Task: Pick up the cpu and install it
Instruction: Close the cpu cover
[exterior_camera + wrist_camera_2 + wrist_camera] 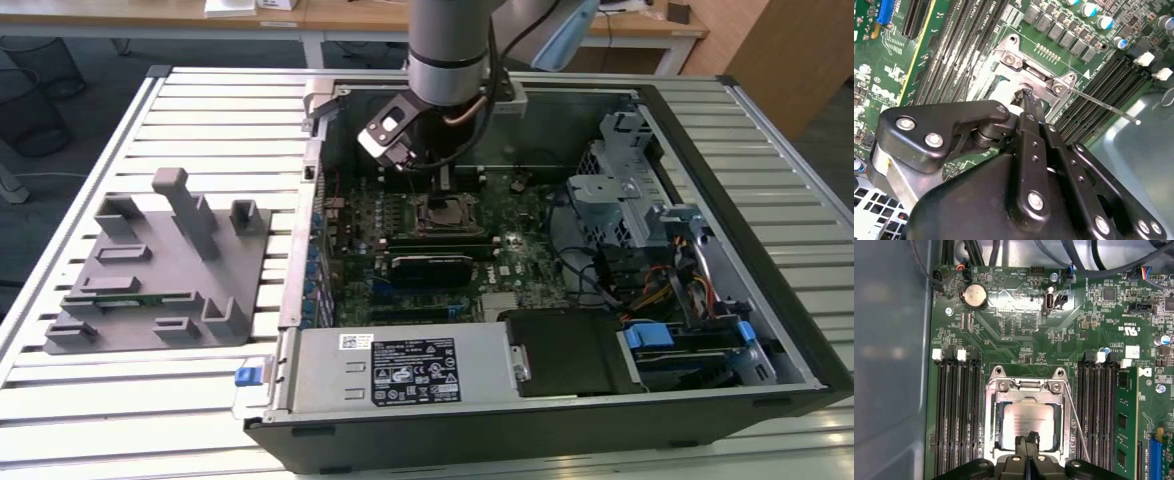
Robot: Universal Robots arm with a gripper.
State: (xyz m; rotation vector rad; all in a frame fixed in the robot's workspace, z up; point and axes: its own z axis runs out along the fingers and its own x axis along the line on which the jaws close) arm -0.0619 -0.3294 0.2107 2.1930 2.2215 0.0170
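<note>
The cpu, a flat square chip with a silvery top, lies in the socket on the motherboard inside the metal frame. My gripper is shut, its two black fingers pressed together with nothing between them. The tips sit at the chip's near edge; I cannot tell whether they touch it. In the second wrist view the gripper points down into the socket frame. A thin wire lever sticks out beside the frame. In the exterior view the gripper hangs just above the socket.
The open computer case lies on a slatted table. Memory slots flank the socket, and a green memory stick fills one of them. At the exterior view's left stands a grey fixture. Cables and drive bays crowd the case's right part.
</note>
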